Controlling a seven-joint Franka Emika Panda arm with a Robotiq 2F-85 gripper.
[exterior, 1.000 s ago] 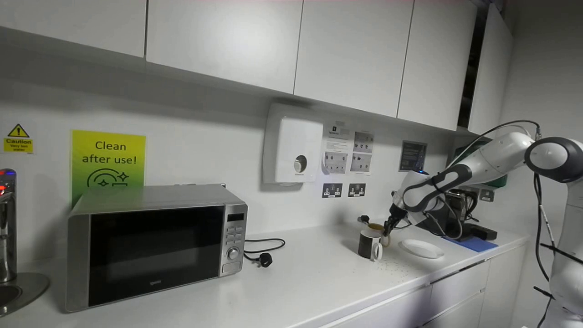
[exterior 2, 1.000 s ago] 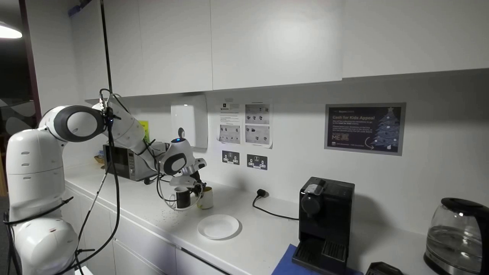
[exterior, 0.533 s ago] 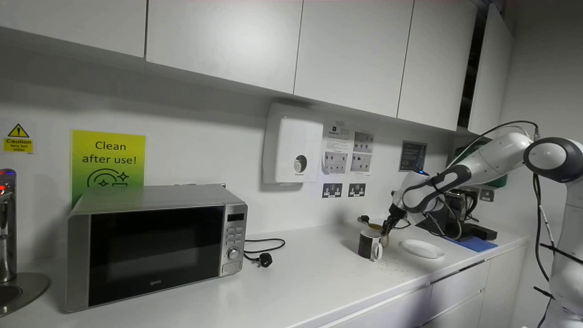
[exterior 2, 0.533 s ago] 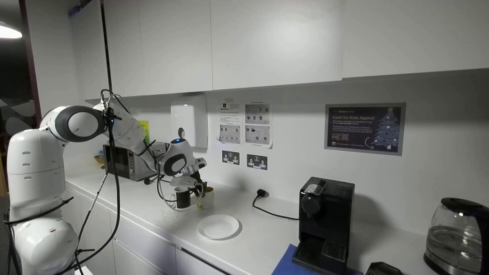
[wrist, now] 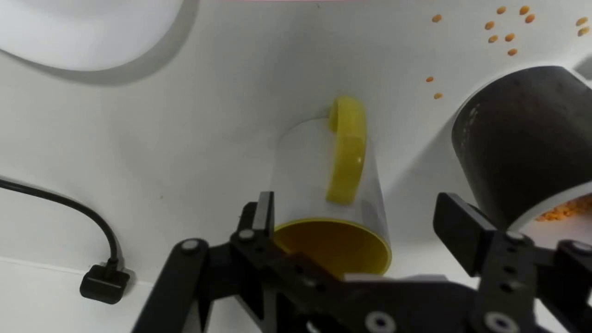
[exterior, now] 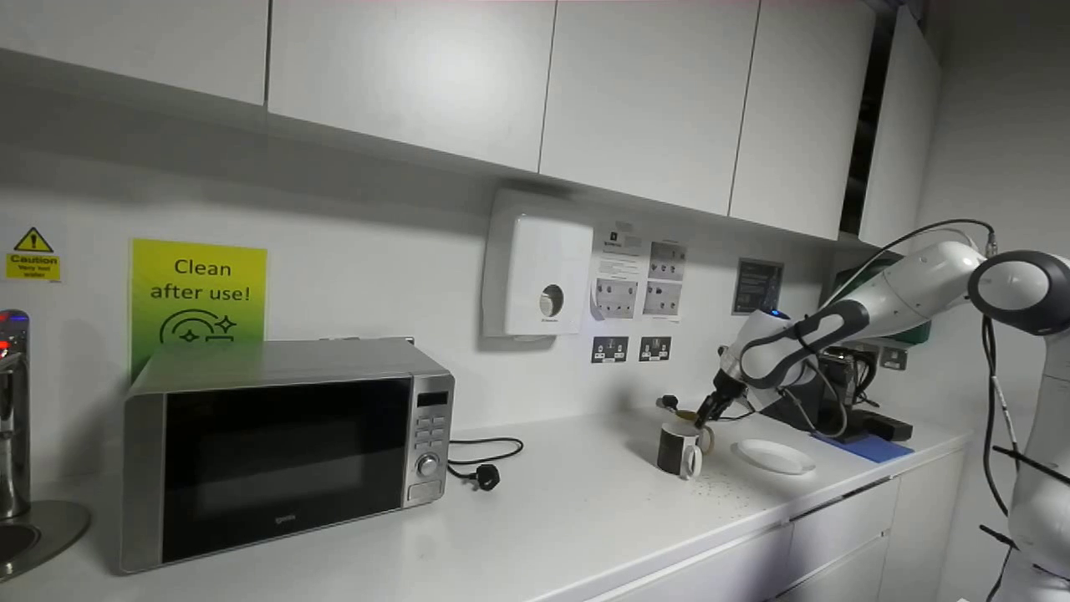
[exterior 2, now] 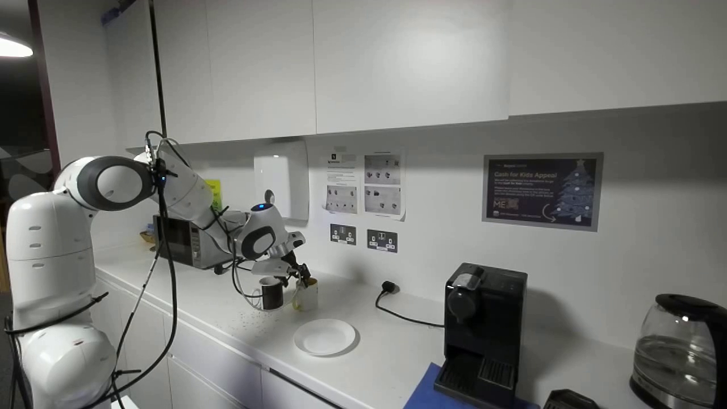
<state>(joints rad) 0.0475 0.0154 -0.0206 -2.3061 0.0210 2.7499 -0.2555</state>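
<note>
While the gripper (wrist: 355, 210) hangs at the open top of the yellow-handled mug (wrist: 303, 171), its fingers (wrist: 462, 231) are spread wide apart; in the wrist view a gap shows between this mug and the finger on the side of the dark mug (wrist: 527, 134). The opposite finger overlaps the yellow-handled mug's edge in the same view, and whether it touches cannot be judged with confidence from this angle. The yellow-handled mug stands upright on the counter (wrist: 185, 138), white outside and yellow inside, its handle (wrist: 349, 157) turned away from the wall (exterior 2: 431, 261). The dark mug stands upright just beside it, a gap between them, and holds orange grains (wrist: 566, 210). Some loose grains (wrist: 509, 37) lie scattered on the counter near the dark mug. A white plate (wrist: 88, 32) lies flat near the two mugs, touching neither. In an exterior view, a black cable (exterior 2: 409, 320) runs from a plug (exterior 2: 389, 287) by the wall to the side of the coffee machine (exterior 2: 483, 329), under whose front a blue mat (exterior 2: 426, 392) shows. Past the machine stands a glass kettle (exterior 2: 676, 352), partly filled with clear liquid. On the far side of the mugs from these is the microwave (exterior: 284, 468), with a power plug (exterior: 487, 477) lying on the counter beside it. A towel dispenser (exterior: 535, 267) hangs on the wall.
</note>
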